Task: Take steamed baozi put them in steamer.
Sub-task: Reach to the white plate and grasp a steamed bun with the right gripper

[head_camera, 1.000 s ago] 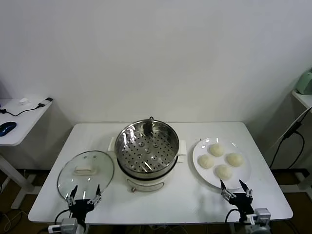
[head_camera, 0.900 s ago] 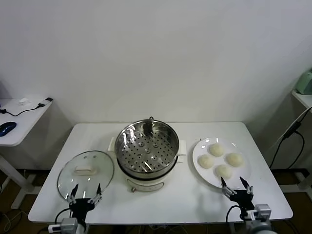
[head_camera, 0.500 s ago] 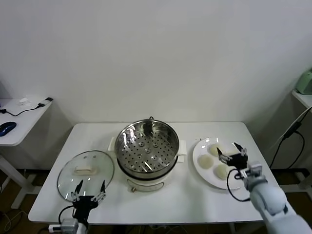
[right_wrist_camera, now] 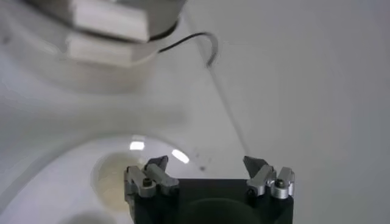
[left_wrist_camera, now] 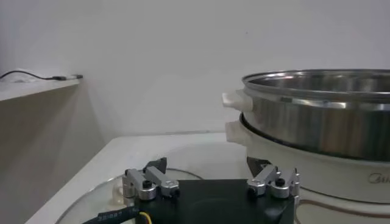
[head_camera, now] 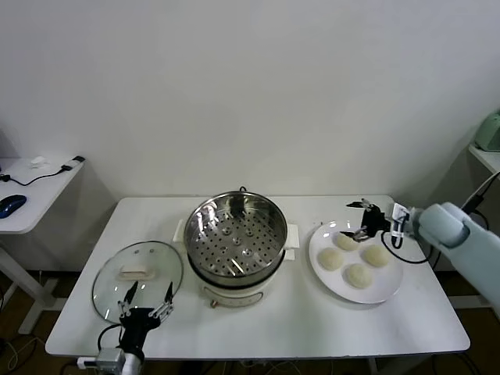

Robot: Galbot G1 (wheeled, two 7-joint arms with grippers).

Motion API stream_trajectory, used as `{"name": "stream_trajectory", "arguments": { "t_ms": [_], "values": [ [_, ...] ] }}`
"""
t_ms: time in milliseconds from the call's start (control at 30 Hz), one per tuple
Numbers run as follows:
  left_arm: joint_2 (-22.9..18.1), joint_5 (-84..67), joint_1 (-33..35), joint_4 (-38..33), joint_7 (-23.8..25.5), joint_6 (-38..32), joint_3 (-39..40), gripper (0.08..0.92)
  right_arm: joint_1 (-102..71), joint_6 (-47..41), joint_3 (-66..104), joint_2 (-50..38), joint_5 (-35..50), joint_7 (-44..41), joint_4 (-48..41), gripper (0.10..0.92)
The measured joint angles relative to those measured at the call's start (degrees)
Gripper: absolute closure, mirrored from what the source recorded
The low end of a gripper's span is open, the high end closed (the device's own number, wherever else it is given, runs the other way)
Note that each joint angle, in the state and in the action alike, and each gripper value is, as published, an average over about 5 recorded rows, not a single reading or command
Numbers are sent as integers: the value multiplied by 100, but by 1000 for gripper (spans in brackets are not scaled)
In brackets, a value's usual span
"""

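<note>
In the head view, the round shiny stainless-steel steamer [head_camera: 236, 238] with its perforated tray sits empty at the centre of the white table [head_camera: 258, 328], and all four cream-white round steamed baozi [head_camera: 346, 241] lie on the flat white plate [head_camera: 386, 290] at centre right, so the step in hand looks like the reach for the first bun. The right gripper [head_camera: 362, 219] hangs at the plate's far edge, above the farthest bun, fingers spread and holding nothing; the next move likely calls for lowering around that bun and closing gently. The left gripper [head_camera: 146, 301] waits at lower left, open, by the near rim of the round glass lid [head_camera: 137, 275]. In the left wrist view, its empty fingers spread low in the frame with the steamer [left_wrist_camera: 323, 115] at the right. In the right wrist view, the right gripper [right_wrist_camera: 207, 172] is wide open along the bottom edge, one bun [right_wrist_camera: 113, 176] at lower left beneath it, untouched.
</note>
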Motion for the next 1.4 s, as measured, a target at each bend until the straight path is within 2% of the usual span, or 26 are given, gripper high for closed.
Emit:
{"name": "stream_trajectory", "arguments": {
  "t_ms": [200, 467, 1000, 1400],
  "values": [
    [0, 20, -52, 82, 41, -75, -3, 177, 1201, 197, -1569, 526, 24, -575, -893, 203],
    [2, 55, -79, 101, 106, -92, -47, 177, 1510, 168, -2384, 1257, 21, -769, -1750, 203],
    [-13, 143, -99, 215, 126, -163, 41, 177, 871, 98, -2115, 2384, -303, -570, -3184, 203],
    [-43, 204, -56, 235, 123, -196, 91, 177, 582, 8, -1774, 2715, -517, -511, -3728, 203]
  ]
}}
